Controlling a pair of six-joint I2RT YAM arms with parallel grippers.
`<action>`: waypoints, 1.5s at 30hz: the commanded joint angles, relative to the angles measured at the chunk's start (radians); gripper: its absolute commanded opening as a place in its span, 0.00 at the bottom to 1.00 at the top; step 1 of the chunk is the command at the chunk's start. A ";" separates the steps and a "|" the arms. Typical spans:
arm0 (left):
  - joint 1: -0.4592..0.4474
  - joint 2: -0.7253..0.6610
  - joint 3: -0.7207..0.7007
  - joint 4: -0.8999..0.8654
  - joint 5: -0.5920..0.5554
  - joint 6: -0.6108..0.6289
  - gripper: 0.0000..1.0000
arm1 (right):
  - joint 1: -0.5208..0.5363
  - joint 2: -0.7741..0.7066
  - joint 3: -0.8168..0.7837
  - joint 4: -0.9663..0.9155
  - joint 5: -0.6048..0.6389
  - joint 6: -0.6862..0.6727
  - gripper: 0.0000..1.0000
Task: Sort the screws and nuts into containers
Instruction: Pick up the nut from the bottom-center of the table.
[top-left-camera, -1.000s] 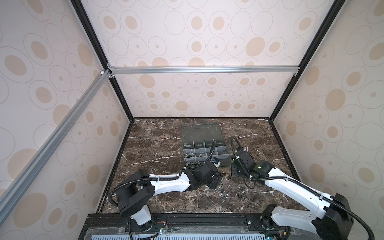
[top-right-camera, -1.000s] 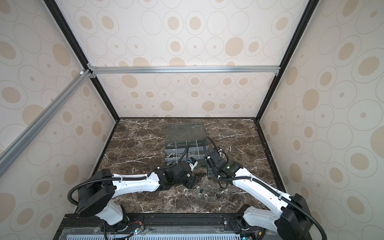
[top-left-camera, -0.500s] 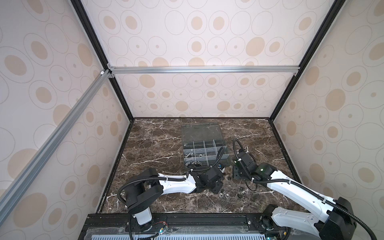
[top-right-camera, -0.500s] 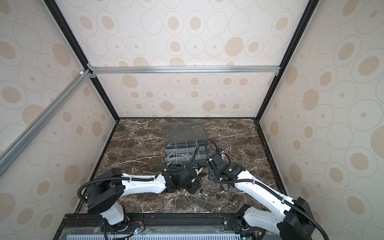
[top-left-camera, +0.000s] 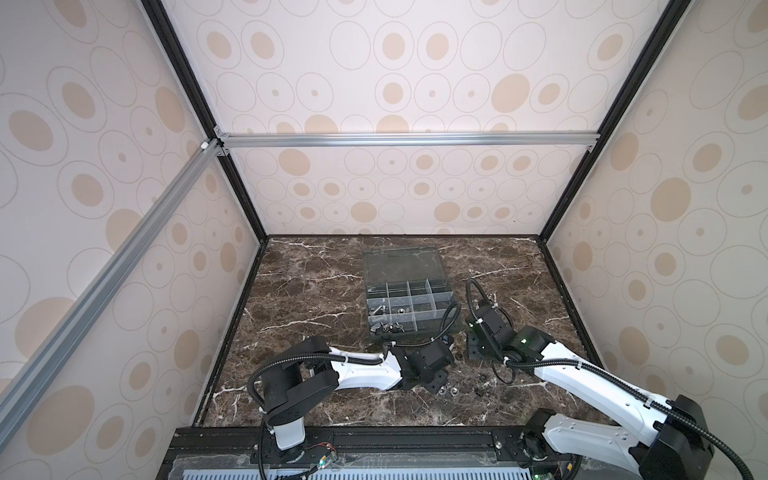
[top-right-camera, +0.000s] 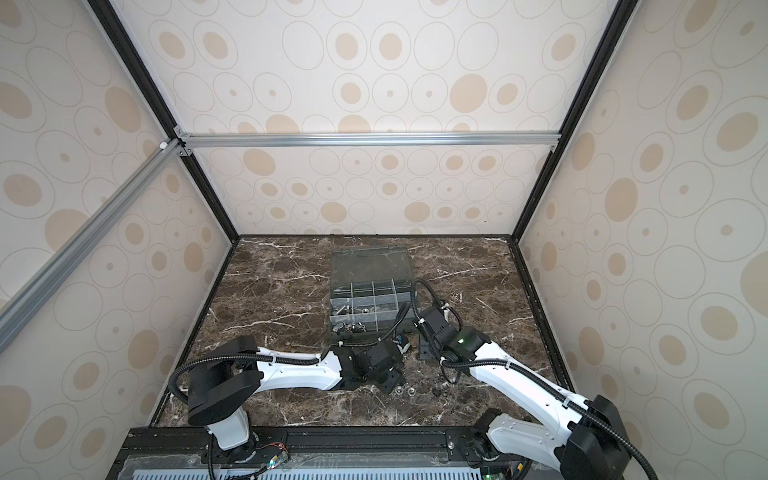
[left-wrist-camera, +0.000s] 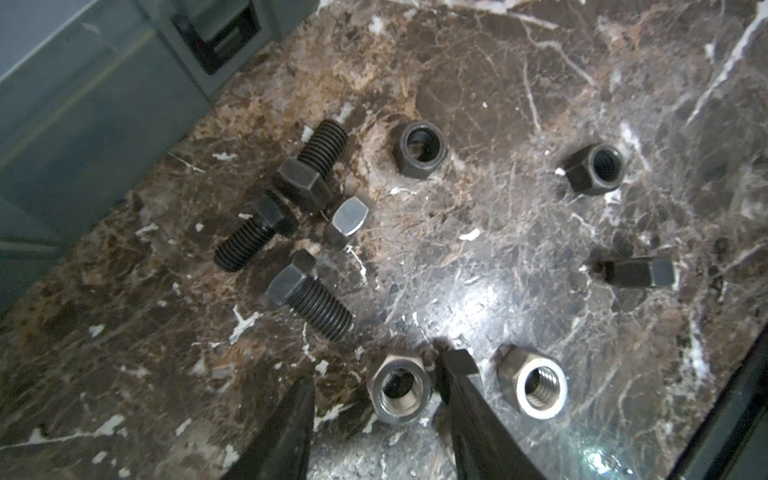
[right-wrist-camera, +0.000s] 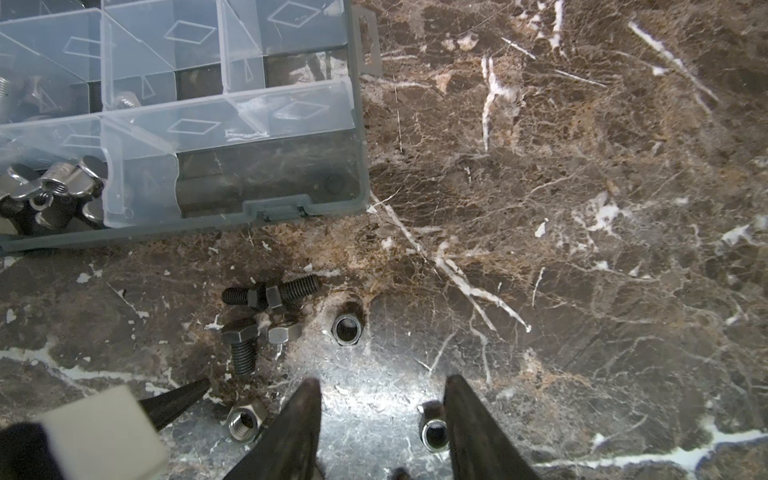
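In the left wrist view my left gripper (left-wrist-camera: 380, 374) is open over the marble. A silver nut (left-wrist-camera: 400, 390) lies between its fingers, close against one of them. A second silver nut (left-wrist-camera: 534, 386) lies just outside. Three black screws (left-wrist-camera: 311, 299) and two black nuts (left-wrist-camera: 419, 149) lie further on. My right gripper (right-wrist-camera: 383, 382) is open low over the table, and a black nut (right-wrist-camera: 434, 432) rests beside one finger. The grey organiser box (top-left-camera: 409, 299) holds the containers; wing nuts (right-wrist-camera: 54, 187) sit in a near compartment.
The box's clear lid (top-left-camera: 401, 262) lies open towards the back wall. Both arms meet in front of the box, with the left gripper (right-wrist-camera: 178, 399) showing in the right wrist view. Enclosure walls ring the marble floor (top-left-camera: 311, 291).
My left gripper has moved right and nearer the front edge, over the silver nuts, and its jaws have narrowed. The right arm has shifted only slightly.
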 joint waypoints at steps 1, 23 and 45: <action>-0.014 0.018 0.041 -0.038 -0.036 0.017 0.51 | -0.010 -0.014 -0.012 -0.020 0.010 0.019 0.51; -0.034 0.078 0.080 -0.080 -0.071 0.024 0.45 | -0.013 -0.012 -0.019 -0.018 0.002 0.016 0.51; -0.034 0.103 0.084 -0.075 -0.114 0.017 0.38 | -0.018 -0.015 -0.025 -0.017 -0.003 0.015 0.51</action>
